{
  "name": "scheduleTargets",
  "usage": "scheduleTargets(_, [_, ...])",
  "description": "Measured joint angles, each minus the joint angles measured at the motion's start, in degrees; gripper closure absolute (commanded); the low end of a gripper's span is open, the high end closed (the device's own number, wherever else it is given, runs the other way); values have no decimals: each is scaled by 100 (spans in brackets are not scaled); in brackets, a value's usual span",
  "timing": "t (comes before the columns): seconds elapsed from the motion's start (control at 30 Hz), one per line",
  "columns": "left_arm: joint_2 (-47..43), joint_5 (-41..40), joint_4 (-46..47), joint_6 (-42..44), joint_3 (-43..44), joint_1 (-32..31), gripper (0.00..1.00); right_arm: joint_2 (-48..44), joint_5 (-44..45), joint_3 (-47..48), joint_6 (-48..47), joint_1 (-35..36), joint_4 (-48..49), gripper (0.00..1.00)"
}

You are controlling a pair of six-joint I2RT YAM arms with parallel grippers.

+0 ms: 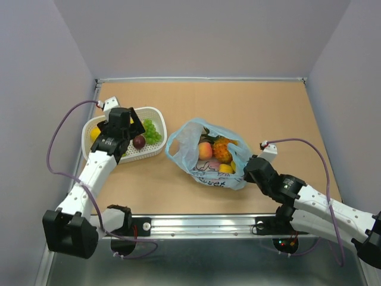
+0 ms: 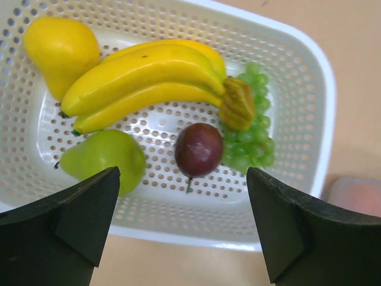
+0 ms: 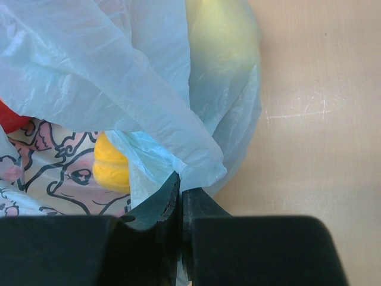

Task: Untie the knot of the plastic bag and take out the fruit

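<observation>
The plastic bag [image 1: 189, 156], light blue with a cartoon print, lies at the table's middle with its mouth spread open; no knot shows. Inside it I see fruit: a pink peach [image 1: 205, 150], an orange pineapple body [image 1: 222, 149] and a yellow mango [image 1: 225, 168]. My right gripper [image 1: 249, 167] is at the bag's right edge, shut on a fold of the bag film [image 3: 196, 164], with the yellow fruit [image 3: 110, 170] just left of it [image 3: 180, 186]. My left gripper [image 1: 132, 132] is open and empty above the white basket, holding nothing [image 2: 181, 174].
The white slotted basket [image 1: 156, 111] at the left holds bananas [image 2: 143, 74], a yellow pear [image 2: 59, 47], a green pear [image 2: 104, 158], green grapes [image 2: 253, 131] and a dark plum [image 2: 198, 149]. Grey walls close in the table on three sides.
</observation>
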Motion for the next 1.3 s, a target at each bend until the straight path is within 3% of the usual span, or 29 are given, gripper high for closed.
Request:
scheduleTargets(0.07, [-280,46,-9,-70,0,-367,1,2,9,0,-22,0,2,92])
scheduleTargets(0.27, [-833,210,26,-378,20,-2459,4,13,42,0,-66,0,0,92])
scheduleTargets(0.47, [-522,197,35,-964,179,-4266,5,11,48,0,-92,0,0,92])
scheduleTargets(0.57, [142,131,107,-848,649,-4892,6,11,44,0,-127,0,2,92])
scheduleTargets(0.7, [1012,57,160,-199,1182,-5069,7,-26,37,0,-181,0,0,92])
scheduleTargets(0.87, [2267,11,157,1215,1755,-5062,7,-225,-7,0,-264,0,2,92])
scheduleTargets(1.1, [3403,-138,72,2787,2181,-5062,6,-398,-87,0,-289,0,2,92])
scheduleTargets(1.3, [3969,-50,70,3528,2310,-4946,6,-450,-131,0,-319,0,4,92])
